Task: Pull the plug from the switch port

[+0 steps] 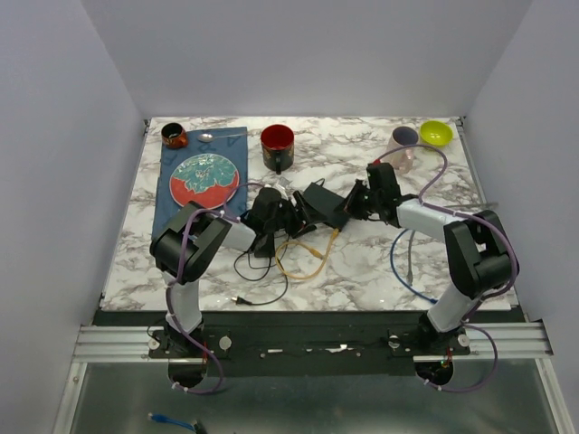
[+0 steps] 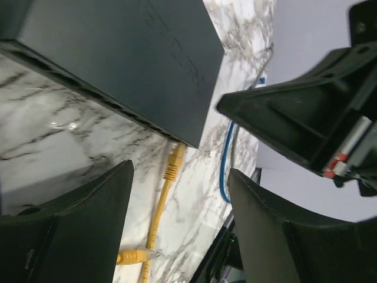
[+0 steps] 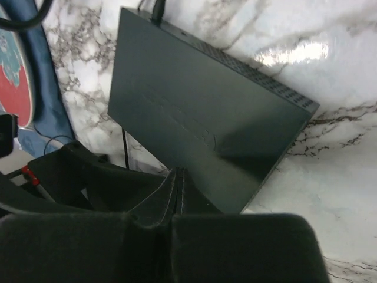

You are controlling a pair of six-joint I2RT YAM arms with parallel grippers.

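Spreading wide over the white marble table (image 2: 59, 141), the left gripper (image 2: 179, 177) has its two black fingers well apart and holds nothing. Between the fingertips and just ahead of them we see the yellow cable plug (image 2: 174, 160). Its tip meets the near corner of the flat dark grey network switch (image 2: 118, 53); we cannot tell whether it sits in the port or lies just outside.

On the far side of the switch, the right gripper (image 3: 178, 175) is closed tight on nothing, its tips at the switch's edge, seemingly bracing it.

We judge three risks:
- The open fingers may close on the plug without pressing its latch, leaving it locked.
- A pull may drag the light switch if the brace slips.
- The blue cable (image 2: 224, 171) right of the fingers could snag.
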